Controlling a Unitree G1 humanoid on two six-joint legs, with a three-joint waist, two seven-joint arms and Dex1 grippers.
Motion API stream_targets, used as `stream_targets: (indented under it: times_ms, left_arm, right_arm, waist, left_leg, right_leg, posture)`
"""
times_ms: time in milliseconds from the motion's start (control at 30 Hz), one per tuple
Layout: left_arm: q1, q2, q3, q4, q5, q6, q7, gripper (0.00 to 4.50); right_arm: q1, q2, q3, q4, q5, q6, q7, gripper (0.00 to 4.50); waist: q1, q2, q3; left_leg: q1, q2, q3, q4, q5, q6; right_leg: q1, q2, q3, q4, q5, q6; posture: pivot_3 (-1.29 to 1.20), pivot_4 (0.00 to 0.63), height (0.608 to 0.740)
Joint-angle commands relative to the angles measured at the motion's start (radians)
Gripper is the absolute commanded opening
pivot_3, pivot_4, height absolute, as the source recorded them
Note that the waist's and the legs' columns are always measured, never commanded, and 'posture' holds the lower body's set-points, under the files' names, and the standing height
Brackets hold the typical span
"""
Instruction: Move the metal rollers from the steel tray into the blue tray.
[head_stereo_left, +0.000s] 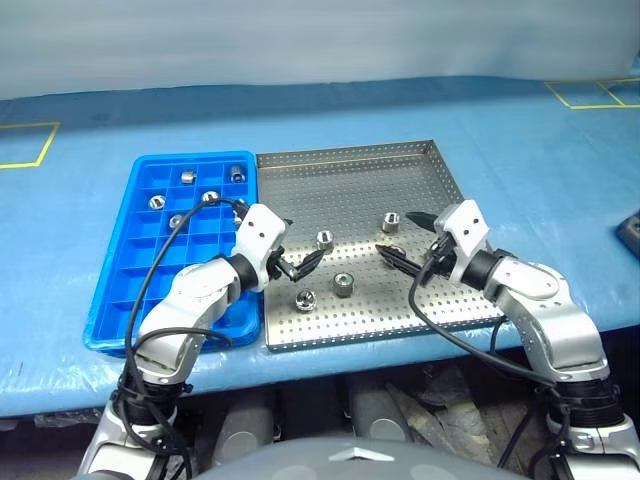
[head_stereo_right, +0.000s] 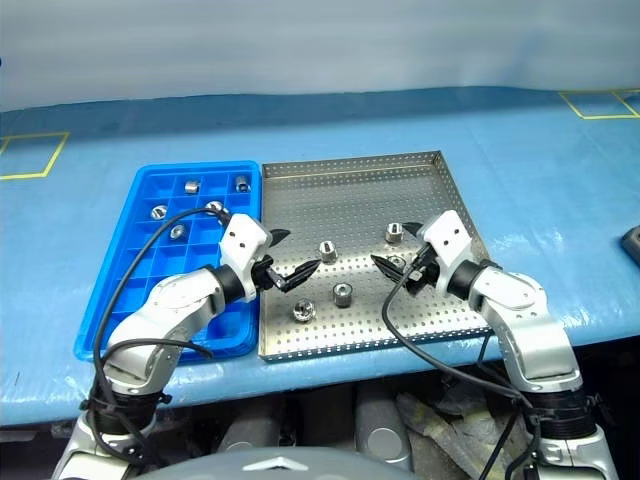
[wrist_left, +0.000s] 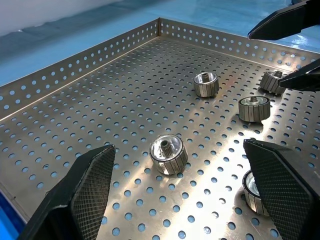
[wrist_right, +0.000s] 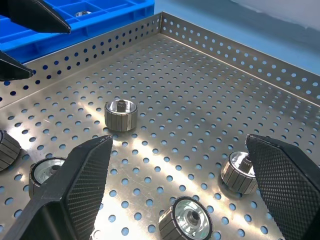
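Note:
The steel tray (head_stereo_left: 420, 160) lies in the middle of the blue table, with several metal rollers on its perforated floor, among them one (head_stereo_left: 325, 239) near the middle, one (head_stereo_left: 391, 222) further right and one (head_stereo_left: 343, 283) nearer me. The blue tray (head_stereo_left: 110, 320) lies against its left side and holds several more rollers, such as one (head_stereo_left: 187, 177) in a far compartment. My left gripper (head_stereo_left: 298, 245) hovers open and empty over the steel tray's left part, a roller (wrist_left: 169, 154) just ahead of it. My right gripper (head_stereo_left: 403, 237) hovers open and empty over the tray's right part, with rollers (wrist_right: 241, 172) near its fingers.
The table is covered in blue sheeting with yellow tape squares (head_stereo_left: 25, 145) at the far left and far right. A dark object (head_stereo_left: 630, 235) sits at the right edge. Black cables (head_stereo_left: 150, 270) loop from both wrists. The steel tray's far part is bare.

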Motion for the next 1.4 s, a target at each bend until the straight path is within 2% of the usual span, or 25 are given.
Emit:
stream_targets:
  times_ms: [33, 1067, 1400]
  left_arm:
    - [0.002, 0.006, 0.002, -0.053, -0.003, -0.021, 0.003, 4.46]
    - [0.000, 0.006, -0.004, -0.030, -0.002, -0.023, 0.020, 4.46]
    - [-0.111, -0.032, -0.049, 0.120, 0.025, 0.011, 0.032, 4.46]
  right_arm:
    - [-0.016, 0.004, -0.002, -0.012, 0.000, -0.008, -0.005, 4.49]
    - [-0.019, 0.024, -0.004, 0.003, -0.003, -0.039, 0.004, 4.49]
    - [-0.035, 0.049, 0.014, 0.022, -0.019, -0.060, -0.003, 4.49]
  waist:
    - [0.000, 0.000, 0.000]
    - [0.002, 0.000, 0.000]
    - [0.004, 0.000, 0.000]
  left_leg:
    - [0.000, 0.000, 0.000, 0.000, 0.000, 0.000]
    - [0.000, 0.000, 0.000, 0.001, 0.000, 0.000]
    - [0.000, 0.000, 0.000, 0.002, 0.000, 0.000]
  right_leg:
    - [0.000, 0.000, 0.000, 0.000, 0.000, 0.000]
    - [0.000, 0.000, 0.000, 0.000, 0.000, 0.000]
    - [0.001, 0.000, 0.000, 0.000, 0.000, 0.000]
  posture:
    - [-0.19, 0.150, 0.740]
    - [-0.19, 0.150, 0.740]
    - [-0.19, 0.150, 0.740]
